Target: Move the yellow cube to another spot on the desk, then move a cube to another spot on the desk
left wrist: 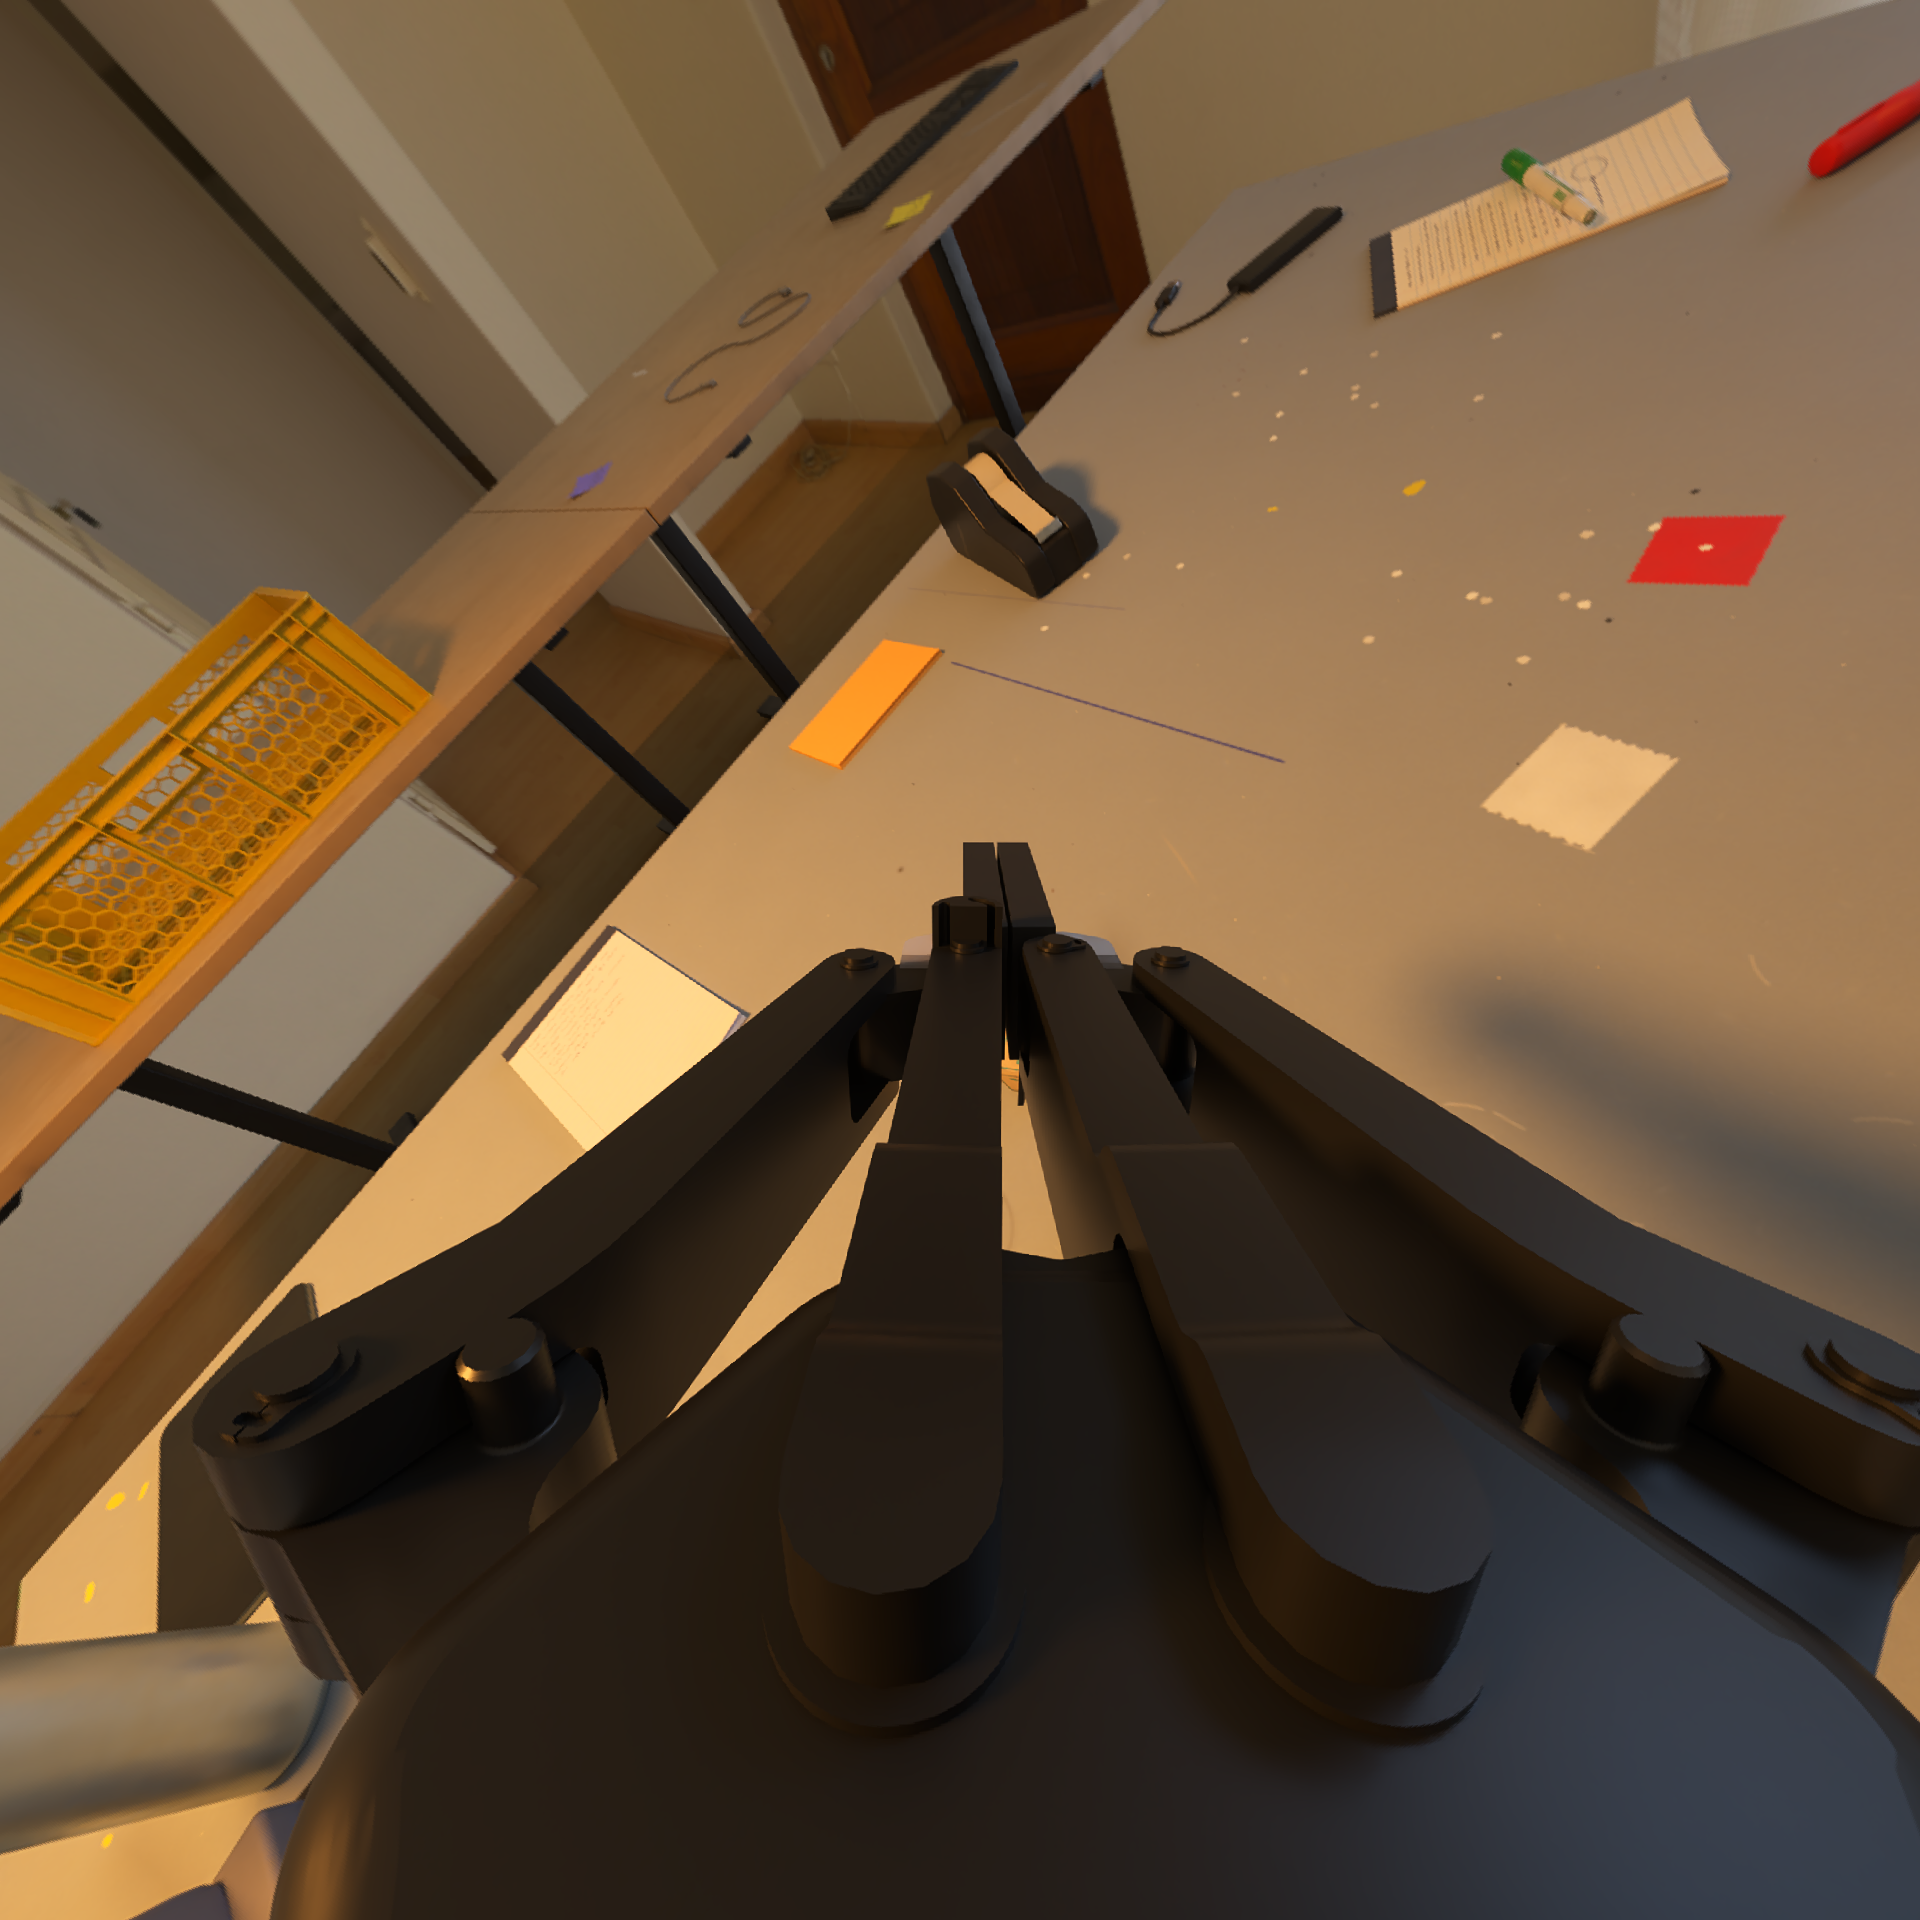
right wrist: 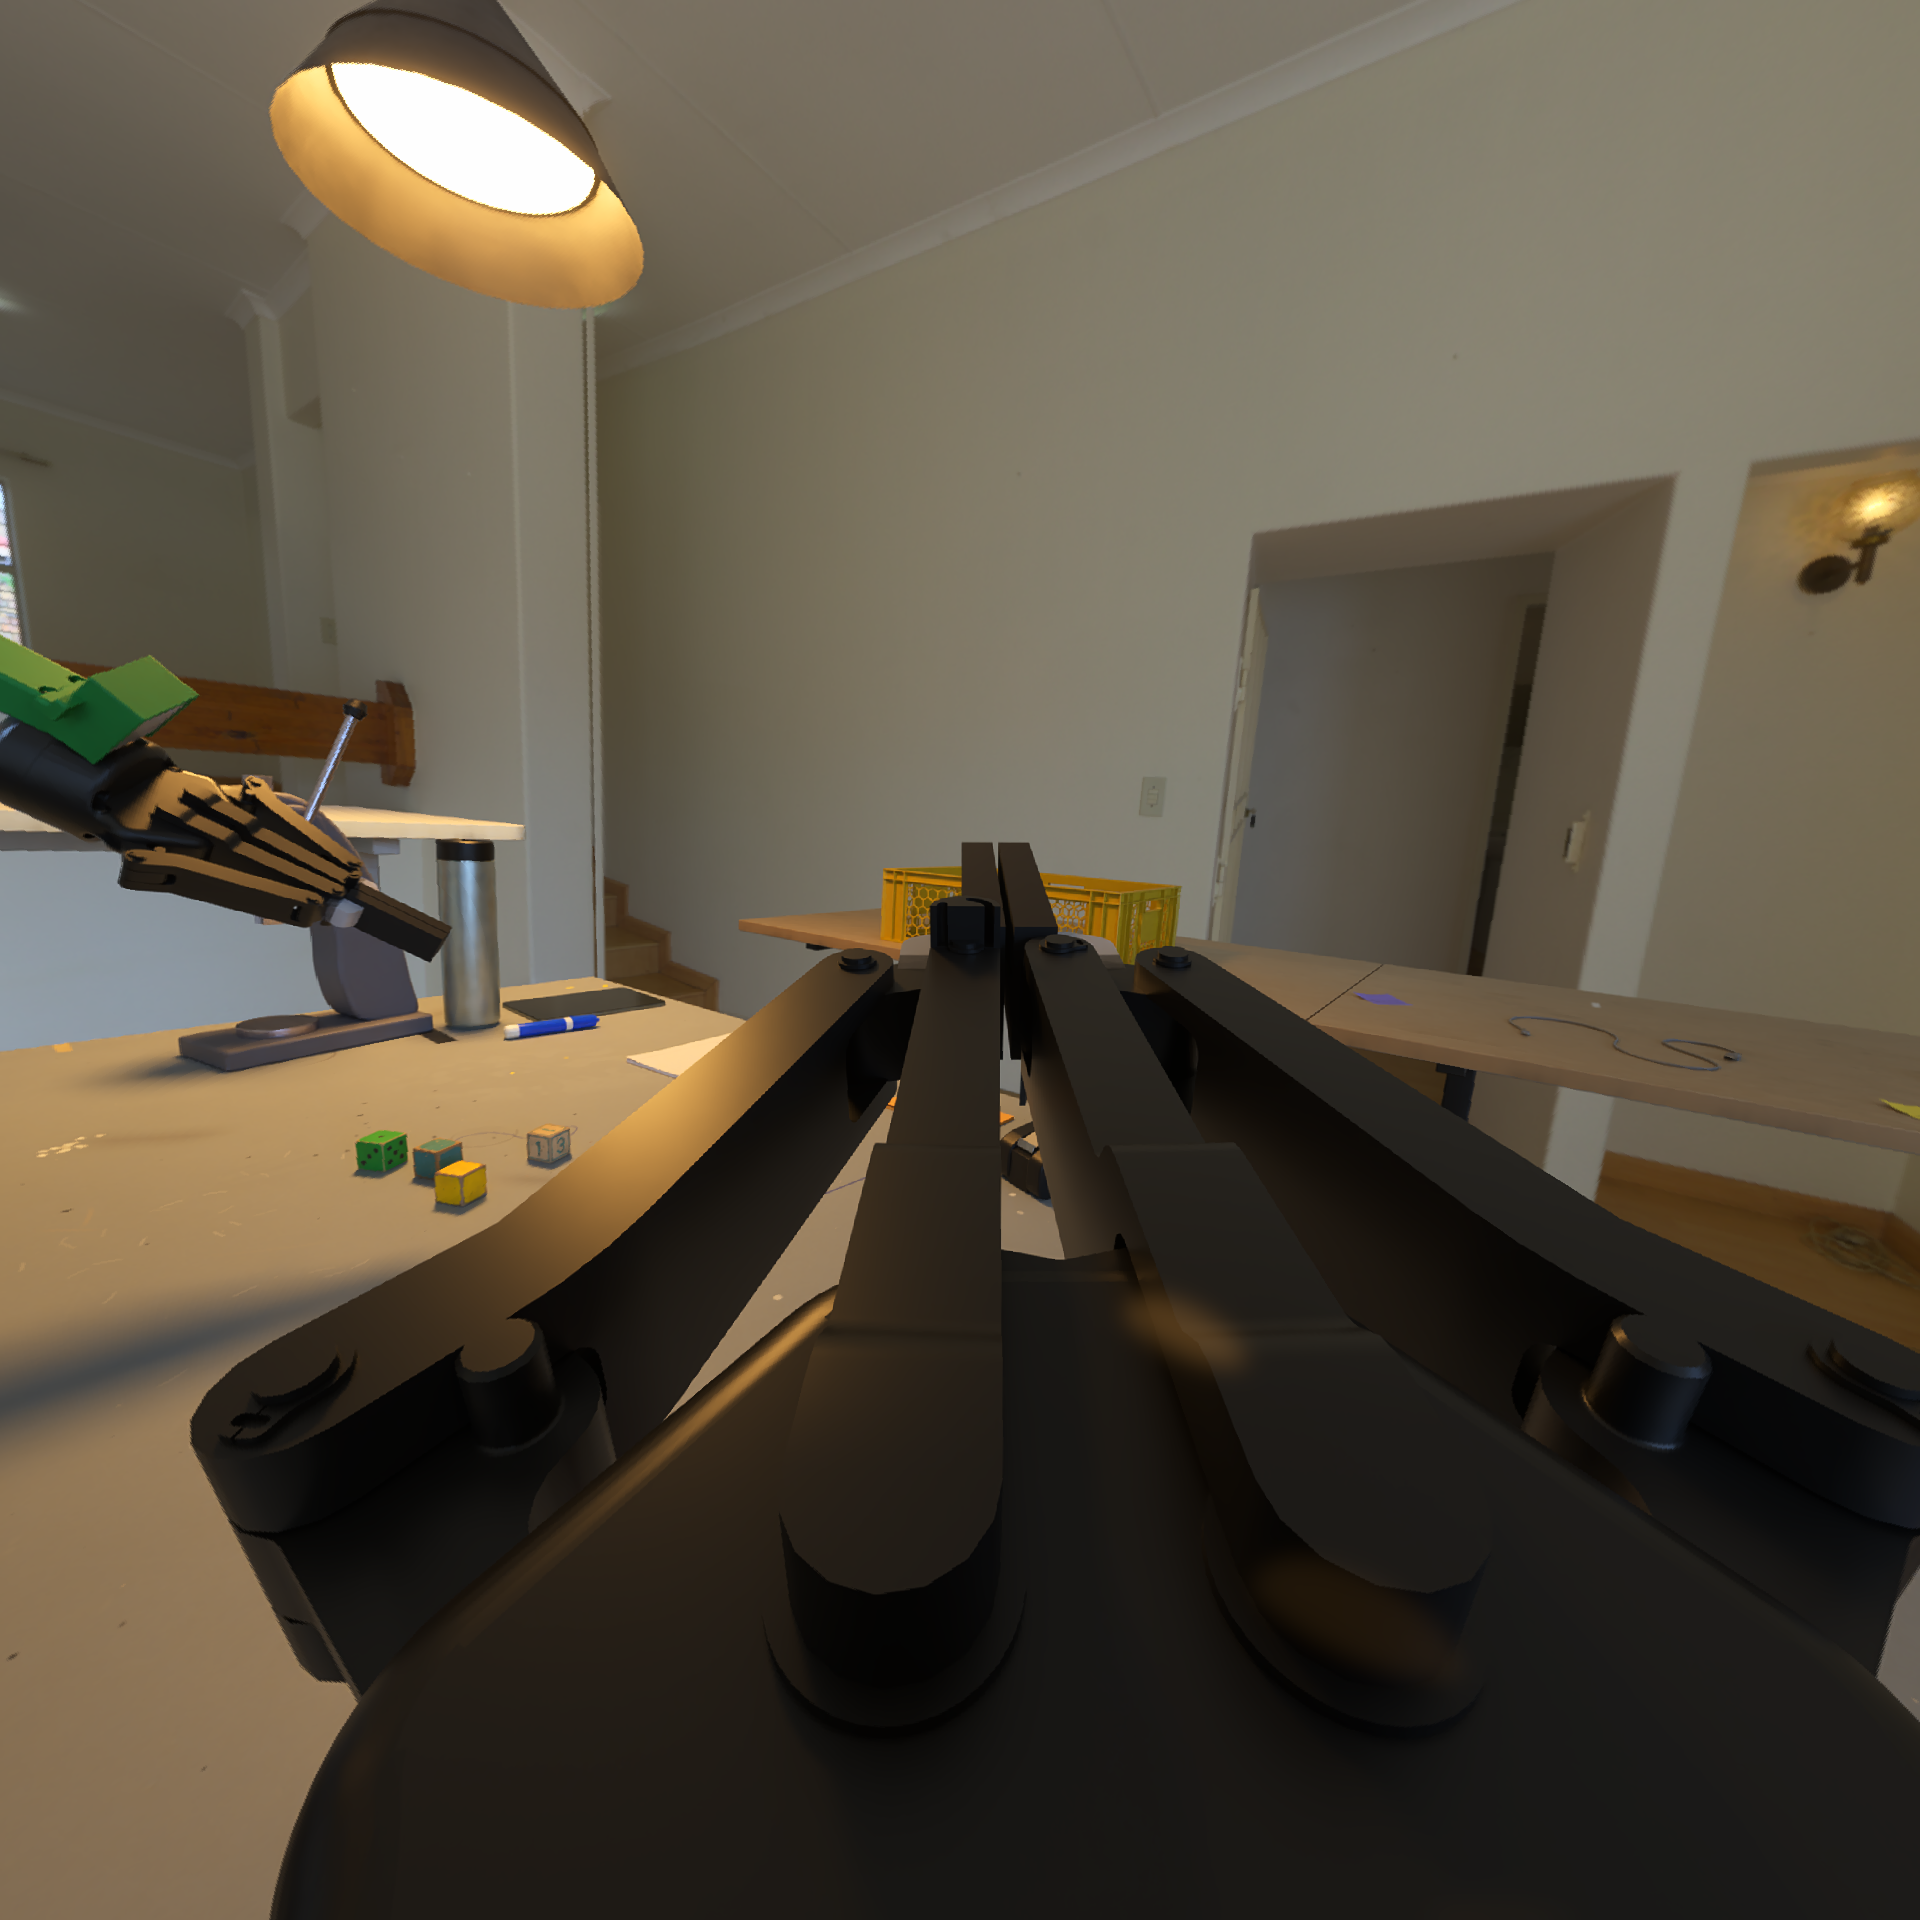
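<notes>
Both grippers are clenched on nothing: the left gripper (left wrist: pixel 995 868) hangs over the grey table (left wrist: pixel 1299 935) with its fingertips pressed together, and the right gripper (right wrist: pixel 995 868) points out level across the room, likewise pinched together and empty.

The yellow cube (right wrist: pixel 460 1182) sits on the table in the right wrist view, at the near edge of a small cluster. A teal cube (right wrist: pixel 436 1157) is touching or just behind it, a green die (right wrist: pixel 381 1151) stands just beside that, and a pale numbered block (right wrist: pixel 548 1144) is a little apart. The left wrist view shows only a sliver of a cube between the fingers.

The main risk, as I judge it, is the crowding. Fingers closing on the yellow cube could nudge or drag the teal cube along with it, or pinch both at once. Either gripper must also open before descending, or the tips will simply push the cube aside. The left arm, seen at the far left of the right wrist view, hovers close to a metal flask (right wrist: pixel 468 935) and a grey stand (right wrist: pixel 312 1023), and a careless swing could knock the flask over.

As for writing, the block carries digits, the lined notepad (left wrist: pixel 1548 208) under a green-capped marker (left wrist: pixel 1553 187) bears text too small to make out, and no brand is legible anywhere.
</notes>
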Motion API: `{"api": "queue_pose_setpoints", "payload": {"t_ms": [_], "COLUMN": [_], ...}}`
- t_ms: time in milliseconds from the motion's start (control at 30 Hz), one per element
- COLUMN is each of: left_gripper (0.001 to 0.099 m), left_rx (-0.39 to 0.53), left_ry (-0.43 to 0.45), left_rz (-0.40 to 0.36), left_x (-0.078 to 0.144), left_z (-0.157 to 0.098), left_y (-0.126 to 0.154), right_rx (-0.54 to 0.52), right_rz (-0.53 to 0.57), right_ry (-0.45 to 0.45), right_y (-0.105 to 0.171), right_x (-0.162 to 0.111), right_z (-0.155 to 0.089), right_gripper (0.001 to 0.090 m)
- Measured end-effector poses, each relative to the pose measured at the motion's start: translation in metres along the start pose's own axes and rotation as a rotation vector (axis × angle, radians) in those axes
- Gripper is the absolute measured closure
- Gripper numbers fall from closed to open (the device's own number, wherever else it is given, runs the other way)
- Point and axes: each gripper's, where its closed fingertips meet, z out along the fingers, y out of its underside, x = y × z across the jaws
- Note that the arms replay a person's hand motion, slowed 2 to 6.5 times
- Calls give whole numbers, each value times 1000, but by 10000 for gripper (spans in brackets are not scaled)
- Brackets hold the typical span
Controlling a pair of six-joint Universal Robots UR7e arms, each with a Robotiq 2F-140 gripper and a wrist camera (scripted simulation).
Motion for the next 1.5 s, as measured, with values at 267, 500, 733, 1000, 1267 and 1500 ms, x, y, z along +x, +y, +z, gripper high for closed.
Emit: {"api": "queue_pose_setpoints", "payload": {"t_ms": [267, 500, 733, 1000, 1267, 1500], "left_gripper": [990, 952, 874, 789, 752, 667], "left_rx": [-75, -127, -212, -345, -453, -518], "left_ry": [124, 233, 301, 344, 450, 498], "left_rz": [-5, -31, -32, -11, -11, -15], "left_x": [20, 38, 52, 63, 82, 91], "left_z": [24, 44, 62, 75, 79, 83], "left_y": [9, 17, 29, 49, 68, 79], "right_rx": [-51, -72, -86, -114, -134, -162], "right_rz": [2, -12, -7, 2, -1, 8], "right_ry": [-25, -20, -29, -45, -39, -58], "right_y": [6, 9, 11, 17, 23, 28], "right_x": [-3, -3, -4, -4, -3, -5], "right_z": [0, 0, 1, 3, 6, 9], "right_gripper": [892, 892, 892, 893, 893, 892]}}
